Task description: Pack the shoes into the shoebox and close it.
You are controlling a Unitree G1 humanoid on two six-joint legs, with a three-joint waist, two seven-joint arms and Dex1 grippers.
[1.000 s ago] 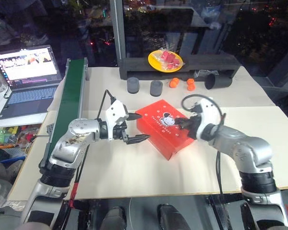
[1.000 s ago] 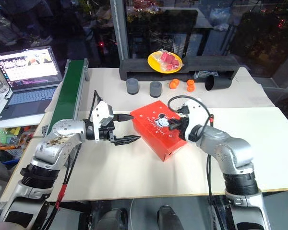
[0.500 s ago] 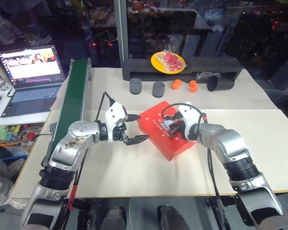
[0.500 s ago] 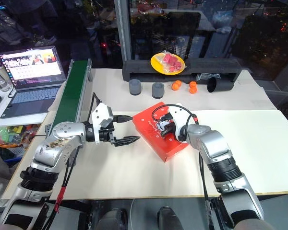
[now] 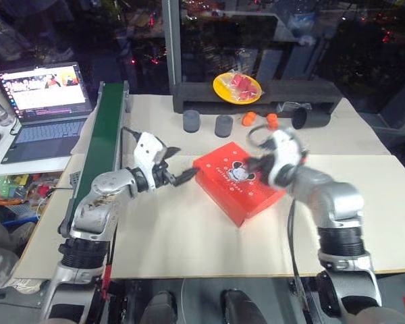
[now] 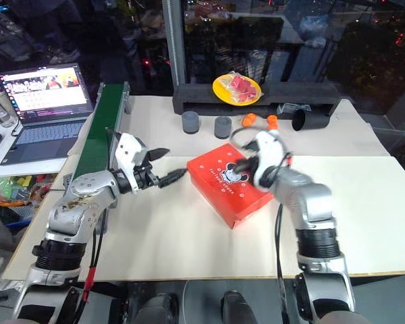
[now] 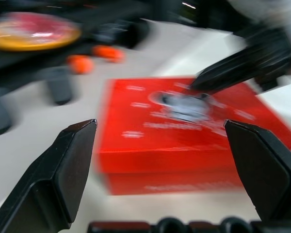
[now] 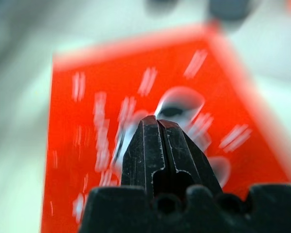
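The red shoebox (image 5: 239, 183) lies closed on the white table, its lid with the cartoon mouse picture facing up. The shoes are hidden. My left gripper (image 5: 178, 165) hovers open just off the box's left corner, pointing at it; the left wrist view shows its fingers (image 7: 63, 179) spread wide with the shoebox (image 7: 150, 145) between them and further off. My right gripper (image 5: 251, 164) is shut and empty, poised over the mouse picture. Its closed fingertips (image 8: 156, 141) point leftward over the lid (image 8: 87, 121).
A green conveyor belt (image 5: 106, 131) runs along the left, with a laptop (image 5: 44, 101) beyond it. At the back stand a black foam tray (image 5: 310, 91) bearing a yellow plate (image 5: 237, 88), two grey foam cylinders (image 5: 191, 121), orange balls (image 5: 246, 119) and a tipped black cup (image 5: 307, 118).
My left gripper has drawn back leftward from the box and swung round to point at it. My right gripper has shifted a little over the lid, still shut.
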